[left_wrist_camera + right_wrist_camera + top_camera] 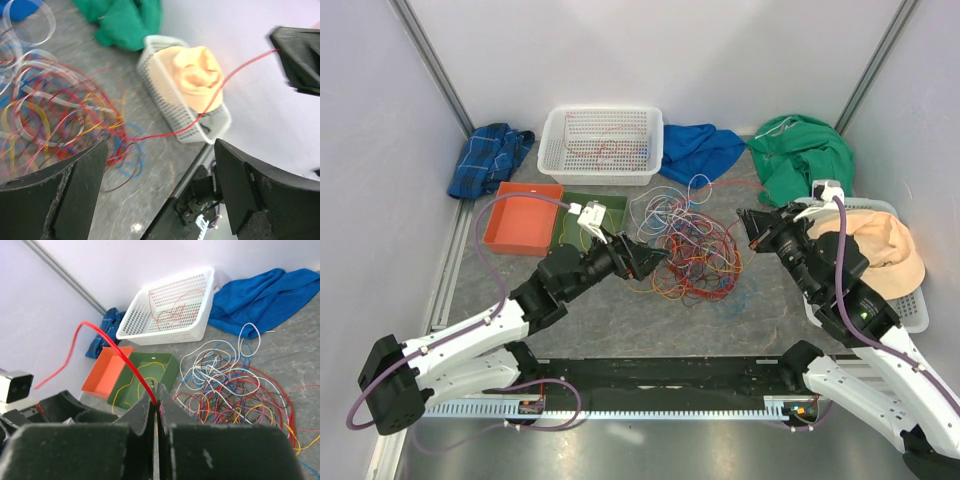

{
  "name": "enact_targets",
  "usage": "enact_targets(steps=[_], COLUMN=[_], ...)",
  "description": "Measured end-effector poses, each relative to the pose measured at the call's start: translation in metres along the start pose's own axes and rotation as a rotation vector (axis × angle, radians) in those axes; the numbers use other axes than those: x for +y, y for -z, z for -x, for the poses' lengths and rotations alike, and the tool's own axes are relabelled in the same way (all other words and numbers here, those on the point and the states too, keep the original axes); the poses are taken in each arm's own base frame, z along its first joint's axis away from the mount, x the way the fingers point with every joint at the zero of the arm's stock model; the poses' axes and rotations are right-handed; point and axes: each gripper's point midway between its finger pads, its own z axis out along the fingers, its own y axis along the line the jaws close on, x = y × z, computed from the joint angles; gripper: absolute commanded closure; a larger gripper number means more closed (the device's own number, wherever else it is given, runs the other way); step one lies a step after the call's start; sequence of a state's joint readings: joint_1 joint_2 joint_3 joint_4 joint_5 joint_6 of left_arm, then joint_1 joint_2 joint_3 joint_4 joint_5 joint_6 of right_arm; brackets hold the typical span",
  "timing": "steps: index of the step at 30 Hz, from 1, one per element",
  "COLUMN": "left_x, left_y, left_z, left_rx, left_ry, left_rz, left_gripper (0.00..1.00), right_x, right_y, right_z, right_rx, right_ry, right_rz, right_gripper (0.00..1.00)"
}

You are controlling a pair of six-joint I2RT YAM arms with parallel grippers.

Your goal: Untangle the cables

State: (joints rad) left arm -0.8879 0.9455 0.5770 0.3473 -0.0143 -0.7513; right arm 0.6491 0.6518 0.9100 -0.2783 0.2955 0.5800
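Where the grey, stone-patterned tabletop (620, 320) ends, I see pale walls (720, 50) closing it in on three sides. Along the back lie a blue checked cloth (488, 158), a white plastic lattice basket (603, 145) with a few red wires inside, a plain blue cloth (700, 150) and a green cloth (800, 155). An orange tray (523, 217) and a green tray (582, 215) sit side by side, close behind the left arm. A second white basket (910, 310) holding a peach cloth (880, 250) crowds the right arm. The tangled cables (692, 250) lie mid-tabletop between both arms. The left jaws are spread and hold nothing, at the heap's left edge. The right jaws are clenched on one red cable (131, 365) leading from the heap.
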Motion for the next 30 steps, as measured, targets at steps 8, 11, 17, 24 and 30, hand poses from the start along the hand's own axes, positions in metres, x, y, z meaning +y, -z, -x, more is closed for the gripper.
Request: enact_targets(steps=[8, 11, 17, 24, 30], left_x=[-0.055, -0.070, -0.071, -0.042, -0.051], left_y=[-0.004, -0.010, -0.032, -0.059, -0.075], left_z=[0.004, -0.018, -0.064, -0.077, -0.066], left_rx=[-0.027, 0.018, 0.100, 0.106, 0.058], left_ry=[-0.170, -0.283, -0.446, -0.508, -0.526], left_rz=[-0.292, -0.375, -0.425, -0.308, -0.307], left_gripper=[0.12, 0.14, 0.19, 0.34, 0.98], right_x=[0.009, 0.013, 0.028, 0.047, 0.052], right_y=[-0.004, -0.009, -0.011, -0.002, 0.006], right_z=[-0.015, -0.020, -0.021, -0.012, -0.009], right_rx=[0.090, 0.120, 0.170, 0.182, 0.184], right_ry=[-0.003, -0.009, -0.032, -0.067, -0.075], right_rz=[0.028, 0.037, 0.076, 0.153, 0.184], right_gripper=[1.00, 1.00, 1.00, 1.00, 0.99])
